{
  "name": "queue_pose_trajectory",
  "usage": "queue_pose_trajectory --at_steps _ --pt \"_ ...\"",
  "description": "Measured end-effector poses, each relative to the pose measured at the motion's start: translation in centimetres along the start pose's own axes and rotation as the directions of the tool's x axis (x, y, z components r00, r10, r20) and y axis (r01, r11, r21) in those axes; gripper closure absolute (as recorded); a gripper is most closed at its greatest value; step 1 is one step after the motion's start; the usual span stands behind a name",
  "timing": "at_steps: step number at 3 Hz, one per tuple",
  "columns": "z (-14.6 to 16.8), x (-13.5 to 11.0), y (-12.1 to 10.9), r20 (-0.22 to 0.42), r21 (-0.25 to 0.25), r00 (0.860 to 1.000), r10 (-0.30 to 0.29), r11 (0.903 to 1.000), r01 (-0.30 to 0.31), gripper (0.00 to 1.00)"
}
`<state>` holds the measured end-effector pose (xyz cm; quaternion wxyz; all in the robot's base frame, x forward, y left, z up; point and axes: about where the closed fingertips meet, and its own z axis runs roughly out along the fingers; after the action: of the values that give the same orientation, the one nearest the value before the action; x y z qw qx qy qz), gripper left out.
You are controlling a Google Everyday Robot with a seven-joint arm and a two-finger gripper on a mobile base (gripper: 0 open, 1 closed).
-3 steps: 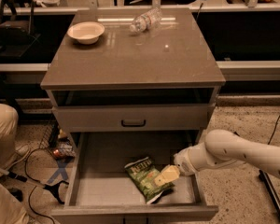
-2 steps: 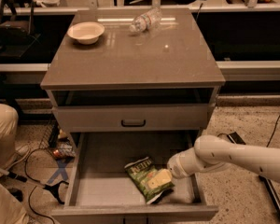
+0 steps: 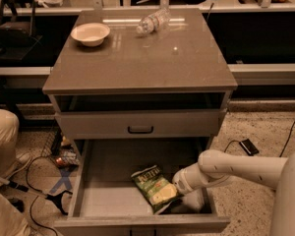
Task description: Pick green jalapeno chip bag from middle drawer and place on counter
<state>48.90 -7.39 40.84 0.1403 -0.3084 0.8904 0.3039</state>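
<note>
The green jalapeno chip bag [image 3: 152,187] lies flat on the floor of the open middle drawer [image 3: 108,200], right of its middle. My gripper [image 3: 171,193] reaches in from the right on a white arm and sits over the bag's lower half, low in the drawer. The gripper's yellowish fingers show in front of the bag. The counter [image 3: 137,58] is the glossy grey-brown top of the cabinet above.
A white bowl [image 3: 90,33] and a clear plastic water bottle [image 3: 153,21] lying on its side rest at the back of the counter. A shallower drawer front with a black handle [image 3: 140,130] sits above the open drawer. A person's legs [image 3: 2,146] and cables are at the left.
My arm has moved left and down into the drawer, bringing the gripper from the bag's right side over its lower half. The bag has not visibly moved.
</note>
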Motion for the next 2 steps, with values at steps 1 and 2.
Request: queue_pose_trajectory --at_steps 1,2 --pt "1.46 1.07 -0.42 -0.015 -0.004 0.999 0.031 0.9995 -0.032 0.18" --pt "2.01 1.63 -0.59 -0.007 -0.007 0.999 0.053 0.9986 -0.053 0.41"
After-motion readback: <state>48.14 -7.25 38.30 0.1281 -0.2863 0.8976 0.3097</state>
